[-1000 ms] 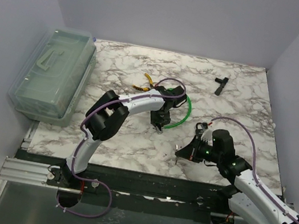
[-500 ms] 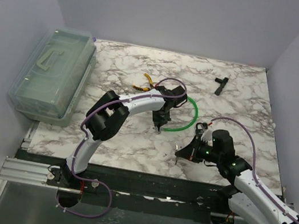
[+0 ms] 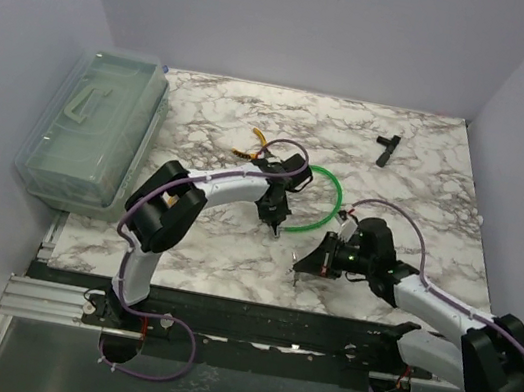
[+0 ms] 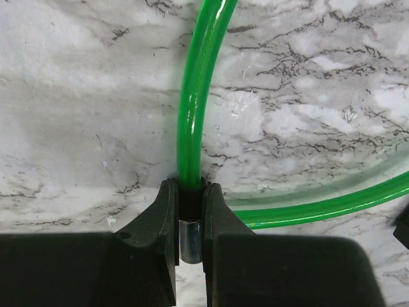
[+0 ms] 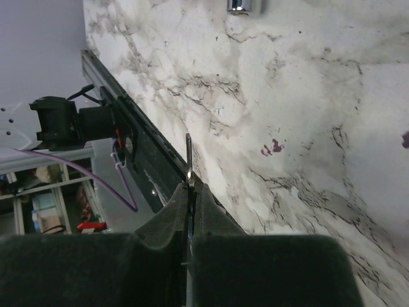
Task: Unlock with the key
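I'm seeing the right gripper (image 5: 190, 187) clenching the key (image 5: 188, 160), blade sticking out past the fingertips, over the front part of the table (image 3: 426, 184). Just beyond, the left gripper (image 4: 190, 192) is clamping the black end of the green cable lock (image 4: 192, 115). Key and lock are sitting apart. Pliers (image 3: 257, 140) are lying further back.

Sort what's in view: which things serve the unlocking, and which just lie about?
In use: thin silvery metal key, pinched by right gripper; green plastic-coated cable loop, clamped by left gripper.
Lying about: clear lidded plastic box; yellow-handled pliers; black T-shaped tool.
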